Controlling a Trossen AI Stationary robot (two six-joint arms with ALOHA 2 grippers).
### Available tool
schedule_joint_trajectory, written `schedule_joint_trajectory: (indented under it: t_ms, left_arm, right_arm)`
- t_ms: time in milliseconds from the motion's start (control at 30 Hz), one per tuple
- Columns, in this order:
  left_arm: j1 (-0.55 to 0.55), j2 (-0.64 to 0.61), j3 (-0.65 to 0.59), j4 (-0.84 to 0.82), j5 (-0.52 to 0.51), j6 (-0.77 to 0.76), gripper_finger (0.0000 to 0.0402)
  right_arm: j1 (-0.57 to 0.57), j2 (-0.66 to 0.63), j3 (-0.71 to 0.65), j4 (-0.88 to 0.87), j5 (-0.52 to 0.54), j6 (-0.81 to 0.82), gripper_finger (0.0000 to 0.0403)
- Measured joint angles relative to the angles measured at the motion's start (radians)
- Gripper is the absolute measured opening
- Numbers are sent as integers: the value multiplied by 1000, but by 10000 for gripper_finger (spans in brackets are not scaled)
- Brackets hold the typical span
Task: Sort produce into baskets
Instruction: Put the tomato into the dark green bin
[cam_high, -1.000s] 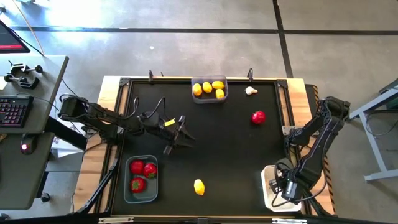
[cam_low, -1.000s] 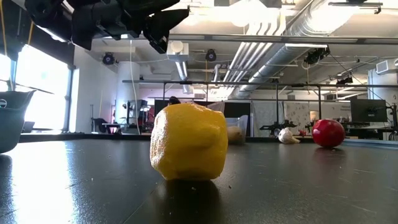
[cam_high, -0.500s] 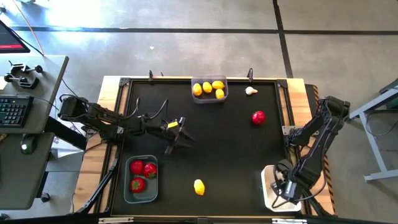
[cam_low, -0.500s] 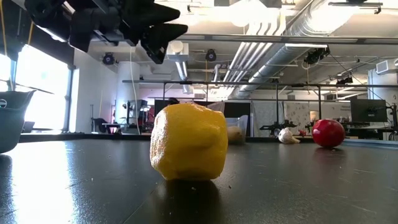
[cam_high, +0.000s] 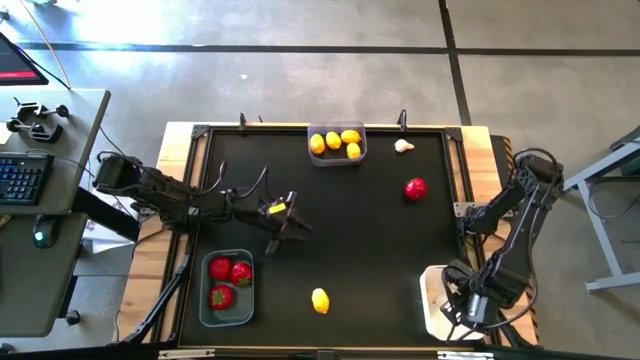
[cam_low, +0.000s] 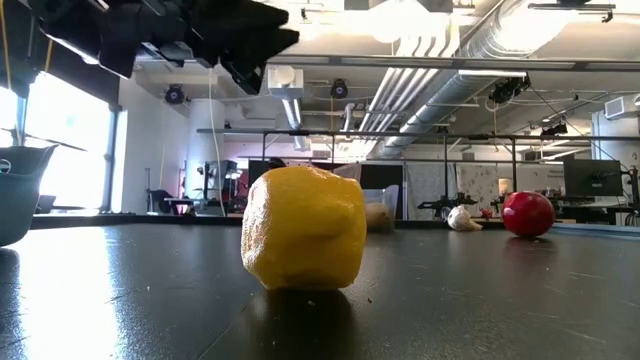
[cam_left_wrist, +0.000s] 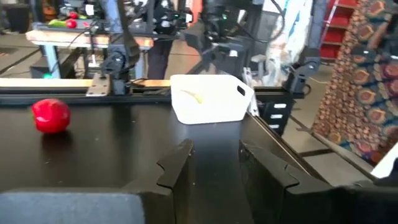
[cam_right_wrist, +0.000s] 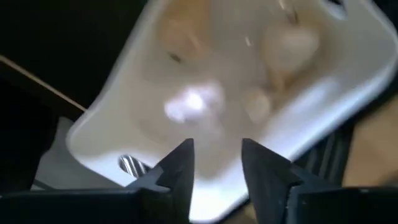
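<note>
From above, the left gripper (cam_high: 287, 222) hangs over mid-table, fingers apart and empty; the right gripper (cam_high: 462, 306) hovers above the white basket (cam_high: 432, 300). A lone lemon (cam_high: 320, 300) lies near the front edge. Low down, that lemon (cam_low: 303, 228) blocks much behind. The right wrist view shows pale blurred lumps (possibly garlic) (cam_right_wrist: 287, 46), fingers narrowly parted.

Black table (cam_high: 370, 250), three baskets, lemon (cam_high: 320, 300), red fruit (cam_high: 415, 188) (garlic (cam_high: 403, 146) too)

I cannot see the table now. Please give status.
Left gripper open, empty, mid-table. Right gripper open above white basket. Loose: lemon, red fruit, garlic. Nothing blocking.
</note>
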Motion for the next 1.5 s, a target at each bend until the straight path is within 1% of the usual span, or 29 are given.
schedule_joint_trajectory:
  t_ms: [67, 233, 333, 400, 500, 567, 633, 800, 933, 1000, 1067, 1133, 1333, 1400, 1500]
  left_arm:
    - [-23, 0, 0, 0, 0, 13, 100]
    - [-86, 0, 0, 1, 1, 60, 71]
    - [-123, 0, -3, 2, 2, 102, 50]
    - [-138, 0, -3, 3, 3, 113, 35]
    - [-151, 0, -3, 3, 3, 114, 13]
    - [-152, 0, -3, 4, 3, 114, 4]
    - [-151, 0, -3, 4, 3, 110, 2]
    - [-151, 0, -3, 6, 2, 113, 1]
    - [-148, 0, -3, 2, 2, 114, 1]
    - [-148, 0, -3, 1, 2, 114, 1]
    - [-149, 0, -3, 1, 2, 114, 0]
    - [-149, 0, -3, -4, 2, 113, 1]
    - [-149, 0, -4, -28, 2, 112, 0]
    - [-149, 0, -4, -32, 1, 111, 0]
    - [-149, 0, -4, -44, 1, 106, 0]
  right_arm:
    - [0, 0, 5, 1, 77, -63, 110]
    - [-6, -1, -7, 69, 355, -257, 60]
    - [-23, -1, -52, 121, 462, -348, 22]
    - [-45, -1, -98, 181, 498, -411, 6]
    - [-95, -1, -187, 309, 510, -497, 7]
    - [-139, -1, -253, 431, 522, -587, 3]
    - [-194, -1, -325, 591, 534, -698, 2]
    - [-360, -1, -493, 1021, 535, -1035, 0]
    - [-508, -1, -599, 1345, 518, -1317, 0]
    - [-586, -1, -642, 1479, 494, -1426, 0]
    - [-667, -1, -671, 1568, 457, -1496, 0]
    - [-749, -1, -683, 1590, 413, -1513, 0]
    - [-996, -1, -684, 1495, 291, -1468, 0]
    - [-1076, -1, -665, 1424, 252, -1469, 0]
    - [-1178, -1, -589, 1233, 206, -1497, 2]
